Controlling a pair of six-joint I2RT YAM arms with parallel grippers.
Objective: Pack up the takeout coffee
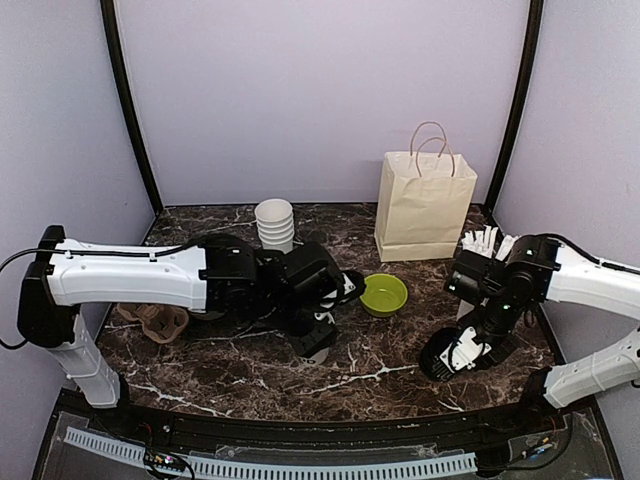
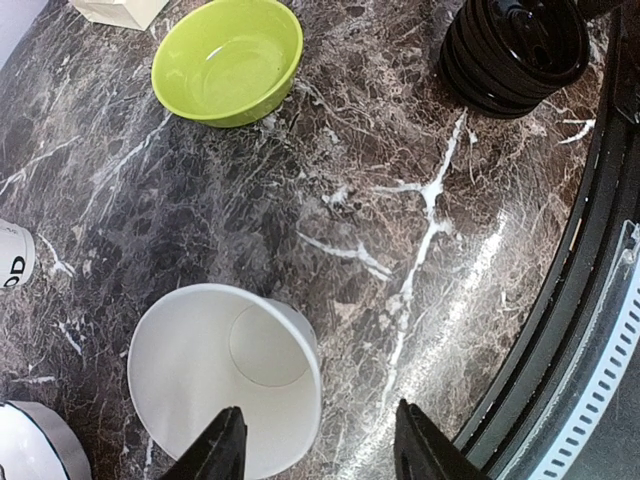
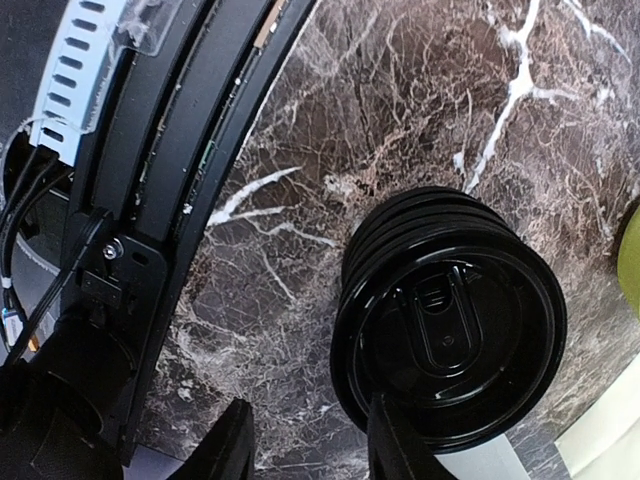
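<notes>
A white paper coffee cup (image 2: 200,380) stands open-topped and empty on the marble table, without a lid. My left gripper (image 2: 318,408) hangs open just above it. One finger is over the cup's inside and the other is over the bare table, so the cup's right wall lies between them. A second white cup with dark lettering (image 2: 10,255) shows at the left edge. My right gripper (image 3: 310,402) is open over the left rim of a stack of black lids (image 3: 450,330). One fingertip overlaps the top lid and the other is over the table.
A lime-green bowl (image 1: 384,294) sits mid-table. A paper bag (image 1: 424,205) stands at the back, with a stack of white cups (image 1: 274,224) to its left. A brown cup carrier (image 1: 155,320) lies under the left arm. A cup of white sticks (image 1: 485,243) is by the right arm.
</notes>
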